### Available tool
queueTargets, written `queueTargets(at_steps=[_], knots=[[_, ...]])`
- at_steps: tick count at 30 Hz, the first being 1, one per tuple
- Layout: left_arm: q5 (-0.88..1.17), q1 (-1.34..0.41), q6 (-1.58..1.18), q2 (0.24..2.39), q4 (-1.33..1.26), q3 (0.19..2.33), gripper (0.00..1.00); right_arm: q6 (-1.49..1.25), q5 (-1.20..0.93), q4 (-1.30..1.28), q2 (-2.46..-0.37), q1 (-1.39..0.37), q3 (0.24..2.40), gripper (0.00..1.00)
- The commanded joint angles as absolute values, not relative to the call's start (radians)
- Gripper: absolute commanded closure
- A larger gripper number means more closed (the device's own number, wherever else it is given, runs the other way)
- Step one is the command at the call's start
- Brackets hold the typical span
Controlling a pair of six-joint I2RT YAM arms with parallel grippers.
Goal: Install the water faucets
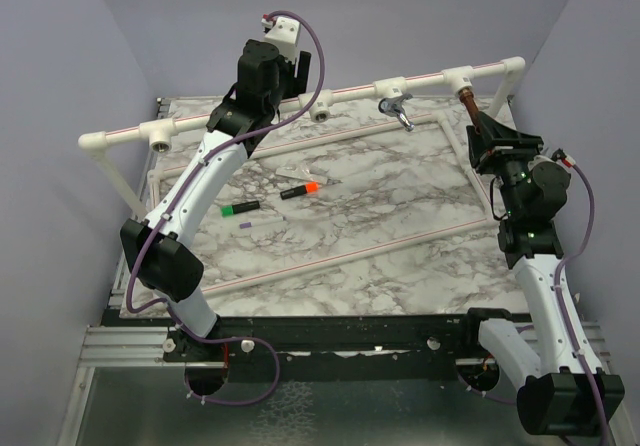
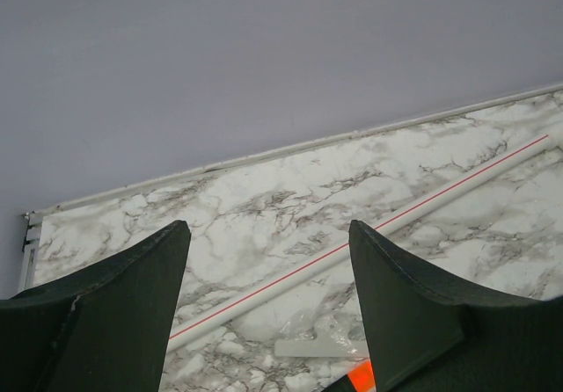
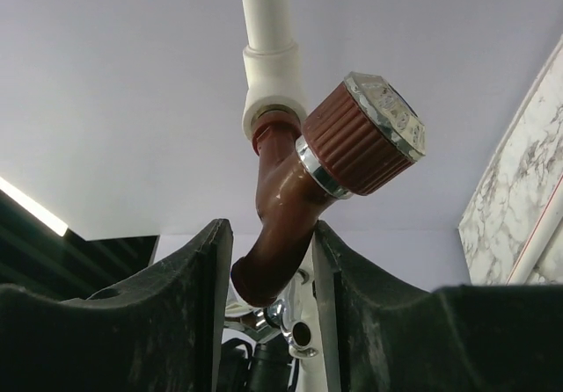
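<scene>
The copper-coloured water faucet hangs from a white tee fitting at the right end of the raised pipe. In the right wrist view its brown spout reaches down between my right gripper's fingers. The jaws are open, with a gap on the left of the spout and the right finger close against it. The silver faucet sits in the tee further left. My left gripper is raised near the pipe, open and empty.
Two empty tees sit along the pipe's left part. Marker pens with an orange cap and a green cap lie on the marble board. A thin red-striped pipe borders the board.
</scene>
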State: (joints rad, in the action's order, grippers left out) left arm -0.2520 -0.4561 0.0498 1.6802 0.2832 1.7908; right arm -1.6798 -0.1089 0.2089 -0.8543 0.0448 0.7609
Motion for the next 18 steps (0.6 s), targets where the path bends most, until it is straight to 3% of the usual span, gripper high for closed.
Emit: queueTargets(at_steps=[1, 18], knots=[[-0.247, -0.473, 0.051, 1.704, 0.342, 1.786, 0.25, -1.668, -0.097, 0.179, -0.837, 0.041, 0.786, 0.54], [-0.248, -0.474, 0.051, 1.706, 0.341, 1.784, 0.25, -1.6, -0.16, 0.217, -0.843, 0.041, 0.798, 0.39]])
